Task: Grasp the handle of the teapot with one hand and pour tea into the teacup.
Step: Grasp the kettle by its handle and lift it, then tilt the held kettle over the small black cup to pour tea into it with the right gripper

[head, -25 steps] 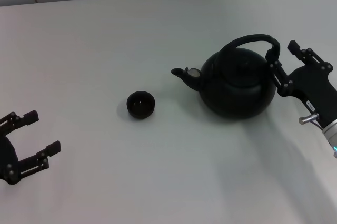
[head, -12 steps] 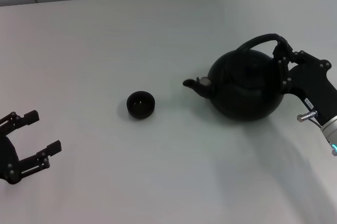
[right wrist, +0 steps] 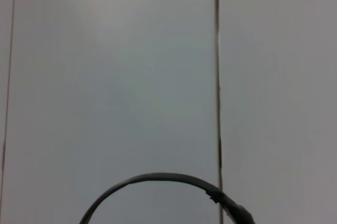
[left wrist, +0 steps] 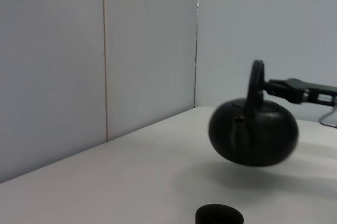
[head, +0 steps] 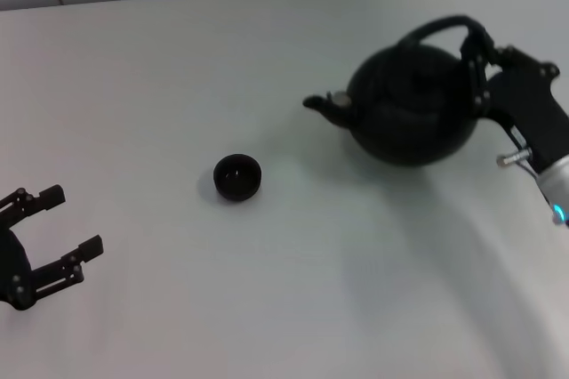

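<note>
The head view looks down from above on the table [head: 178, 85], with the teapot [head: 409, 108] toward its right side. The left wrist view sits low near the tabletop, facing the teapot [left wrist: 253, 134] side-on (these 2 views share it). The right wrist view sits close above the handle [right wrist: 158, 182], facing the wall [right wrist: 105, 77].

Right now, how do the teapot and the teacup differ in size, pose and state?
The teapot is far larger than the teacup. The teapot hangs clear of the table, with a gap and shadow beneath it in the left wrist view, while the teacup sits on the table. The right gripper holds the teapot by its handle; nothing touches the teacup. Both are round and dark.
</note>
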Controlling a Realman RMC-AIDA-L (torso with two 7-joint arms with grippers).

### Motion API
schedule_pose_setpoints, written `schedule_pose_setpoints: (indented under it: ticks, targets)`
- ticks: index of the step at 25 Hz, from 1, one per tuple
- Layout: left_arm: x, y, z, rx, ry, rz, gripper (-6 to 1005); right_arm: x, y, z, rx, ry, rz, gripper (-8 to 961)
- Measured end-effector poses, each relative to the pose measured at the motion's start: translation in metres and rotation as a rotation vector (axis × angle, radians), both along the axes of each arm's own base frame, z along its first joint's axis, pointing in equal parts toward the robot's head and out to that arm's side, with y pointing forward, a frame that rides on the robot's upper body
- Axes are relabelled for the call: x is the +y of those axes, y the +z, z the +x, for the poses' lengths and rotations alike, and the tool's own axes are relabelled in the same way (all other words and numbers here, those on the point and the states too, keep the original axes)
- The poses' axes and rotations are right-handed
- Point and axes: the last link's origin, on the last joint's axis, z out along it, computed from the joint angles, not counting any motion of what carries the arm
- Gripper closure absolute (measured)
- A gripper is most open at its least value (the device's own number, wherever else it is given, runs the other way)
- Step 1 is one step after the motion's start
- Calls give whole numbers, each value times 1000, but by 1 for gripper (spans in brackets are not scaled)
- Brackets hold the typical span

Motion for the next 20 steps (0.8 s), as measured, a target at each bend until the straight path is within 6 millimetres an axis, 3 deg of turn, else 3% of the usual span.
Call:
schedule_pose_setpoints:
  ticks: [5, 13, 20]
  targets:
    - [0, 0, 0, 2, -2, 2, 186, 24, 2, -13, 0, 35, -31, 874]
    - [0, -1, 1, -5, -3, 10, 186, 43, 2, -25, -7, 68, -67, 875]
    - [-2, -1, 0, -11, 0, 11, 186, 77, 13, -38, -56, 145, -273, 875]
